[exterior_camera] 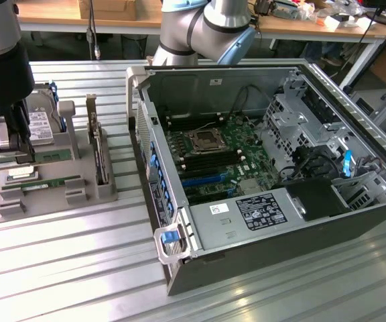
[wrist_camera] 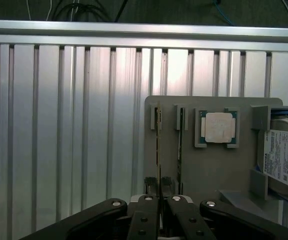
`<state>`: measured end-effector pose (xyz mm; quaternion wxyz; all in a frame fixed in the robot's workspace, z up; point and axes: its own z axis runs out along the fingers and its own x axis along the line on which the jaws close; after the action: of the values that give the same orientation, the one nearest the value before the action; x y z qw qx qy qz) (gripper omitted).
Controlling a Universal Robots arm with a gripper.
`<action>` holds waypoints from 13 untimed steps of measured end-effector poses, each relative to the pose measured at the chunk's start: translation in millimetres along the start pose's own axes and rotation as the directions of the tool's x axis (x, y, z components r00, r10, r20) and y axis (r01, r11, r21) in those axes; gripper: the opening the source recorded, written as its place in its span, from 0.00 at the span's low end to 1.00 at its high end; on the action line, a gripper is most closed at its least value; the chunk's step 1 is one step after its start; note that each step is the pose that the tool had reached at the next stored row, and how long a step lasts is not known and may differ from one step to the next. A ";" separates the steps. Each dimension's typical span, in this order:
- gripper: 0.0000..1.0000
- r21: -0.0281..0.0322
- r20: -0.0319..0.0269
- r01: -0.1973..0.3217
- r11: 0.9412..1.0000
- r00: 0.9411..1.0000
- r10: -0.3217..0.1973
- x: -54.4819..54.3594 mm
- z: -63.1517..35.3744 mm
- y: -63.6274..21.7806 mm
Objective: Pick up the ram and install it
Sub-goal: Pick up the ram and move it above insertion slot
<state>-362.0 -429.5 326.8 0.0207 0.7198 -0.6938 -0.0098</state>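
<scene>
Near edge: bare ribbed table (exterior_camera: 66, 268), lots of open room in front of the grey parts tray (exterior_camera: 19, 208) on the exterior view's left and the open computer case (exterior_camera: 313, 235) on its right. Only a narrow strip of table separates the tray from the case wall. The case is lidless with the motherboard (exterior_camera: 226, 157) exposed and walls standing up all round it. The ram (wrist_camera: 158, 150) is over the tray, edge-on in the wrist view: a long, very thin stick with a greenish edge. A second stick (wrist_camera: 180, 145) runs parallel just beside it, then the square silver processor chip (wrist_camera: 218, 127) in its pocket, then the hard drive (wrist_camera: 286, 160). A dark expansion card (exterior_camera: 98, 147) stands upright at the tray's case-side end. Gripper (wrist_camera: 159, 207) is over the tray's other end, fingers almost together and clamped either side of the ram near its middle. The stick is lifted clear of its slot.
</scene>
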 end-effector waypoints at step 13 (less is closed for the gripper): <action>0.13 0.000 0.000 0.000 1.000 1.000 0.000 0.1 -5.8 0.2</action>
<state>-361.9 -429.6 332.6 0.0208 0.7198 -0.6938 -0.0098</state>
